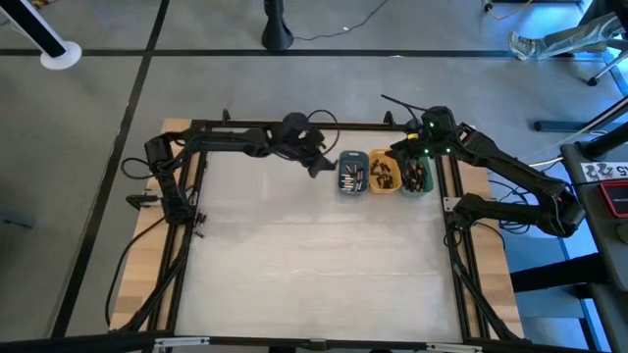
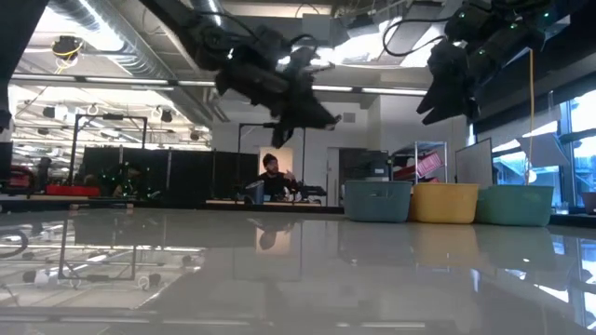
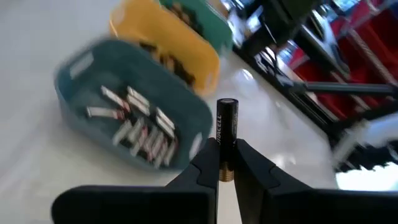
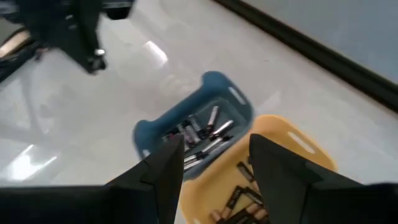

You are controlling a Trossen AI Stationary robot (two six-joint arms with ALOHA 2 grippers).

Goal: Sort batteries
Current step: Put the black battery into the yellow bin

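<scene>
left gripper (image 3: pixel 226 163): my jaws pinch one battery (image 3: pixel 226 127) — black, smooth cylinder, upright, in the air beside the blue tray (image 3: pixel 93 81)
right gripper (image 4: pixel 211 163): jaws apart, nothing held, above the orange tray (image 4: pixel 292 152)
batteries: silvery in blue, dark in orange
table (image 1: pixel 294 245): glossy white — wide bare room

Both arms are dark and slender-jointed, with black cables looping along them. The right arm (image 1: pixel 510 172) shows small green lights near its wrist; the left arm (image 1: pixel 245 142) shows none.
</scene>
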